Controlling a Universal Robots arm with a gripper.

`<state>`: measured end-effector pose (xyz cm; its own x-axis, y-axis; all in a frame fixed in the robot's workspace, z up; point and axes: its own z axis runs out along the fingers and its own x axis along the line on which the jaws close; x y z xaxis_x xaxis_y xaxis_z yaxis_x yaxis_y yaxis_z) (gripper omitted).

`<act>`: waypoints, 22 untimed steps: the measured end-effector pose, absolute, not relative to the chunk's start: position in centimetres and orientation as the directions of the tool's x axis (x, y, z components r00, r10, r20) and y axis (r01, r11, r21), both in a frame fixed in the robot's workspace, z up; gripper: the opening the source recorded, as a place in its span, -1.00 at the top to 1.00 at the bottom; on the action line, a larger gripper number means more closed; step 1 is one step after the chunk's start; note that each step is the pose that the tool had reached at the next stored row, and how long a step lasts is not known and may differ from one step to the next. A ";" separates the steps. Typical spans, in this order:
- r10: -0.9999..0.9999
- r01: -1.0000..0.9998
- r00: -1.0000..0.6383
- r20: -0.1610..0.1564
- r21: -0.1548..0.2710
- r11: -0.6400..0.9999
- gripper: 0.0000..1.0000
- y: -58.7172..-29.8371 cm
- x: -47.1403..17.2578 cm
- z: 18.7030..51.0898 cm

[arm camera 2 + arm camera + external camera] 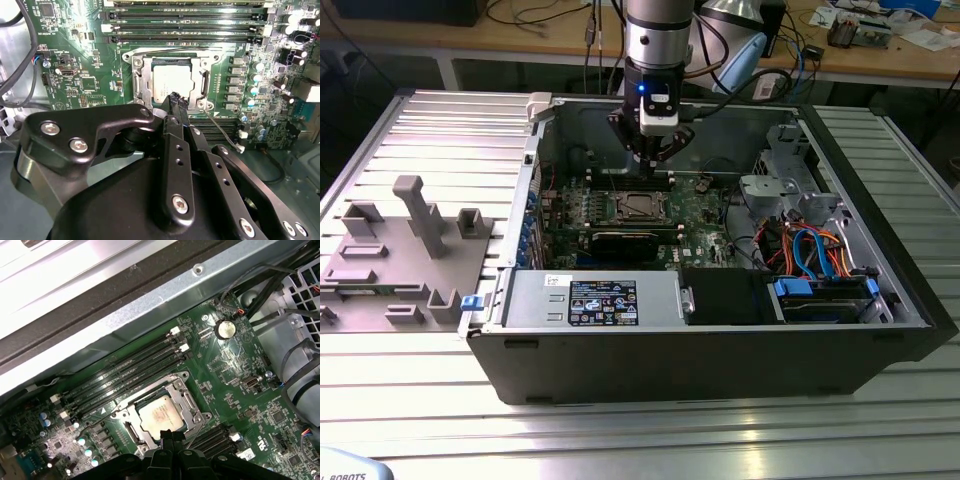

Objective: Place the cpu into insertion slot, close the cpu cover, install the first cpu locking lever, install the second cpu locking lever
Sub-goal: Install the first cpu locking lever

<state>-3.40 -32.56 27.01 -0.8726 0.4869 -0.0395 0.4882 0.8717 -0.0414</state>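
Starting at the exterior view's left, a grey fixture plate (410,240) with moulded blocks lies on the ribbed table (620,440), just beside the open computer case (720,340). At the middle of the case the arm hangs over the green motherboard (705,205), its gripper (655,158) pointing down near the socket. In the second wrist view the cpu (172,82) sits inside the insertion slot (131,56), and the cpu cover (141,85) appears to lie flat around it, its window showing the silvery top. The gripper (177,98) has its fingers pressed together with nothing visible between them, the tip right at the cover's near edge. Just beyond it, a thin wire (220,130) runs off across the board; I cannot tell whether it is a lever or a cable. To the right sits the drive cage with coloured cables (815,250).

The risk, I judge, is a sideways slip: the narrow tip could skid off the cover, scraping the chip or snagging that wire.
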 end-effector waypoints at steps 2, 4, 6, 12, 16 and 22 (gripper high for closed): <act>0.483 0.484 -0.875 -0.039 -0.041 0.874 0.79 -32.6 -3.4 27.0; 0.479 0.480 -0.877 -0.039 -0.041 0.876 0.79 -32.6 -3.4 27.0; 0.474 0.475 -0.880 -0.039 -0.041 0.879 0.79 -32.6 -3.4 27.0; 0.456 0.458 -0.889 -0.039 -0.041 0.888 0.79 -32.6 -3.4 27.0; 0.447 0.448 -0.894 -0.040 -0.041 0.893 0.79 -32.6 -3.4 27.0; 0.435 0.436 -0.900 -0.040 -0.041 0.899 0.79 -32.6 -3.4 27.0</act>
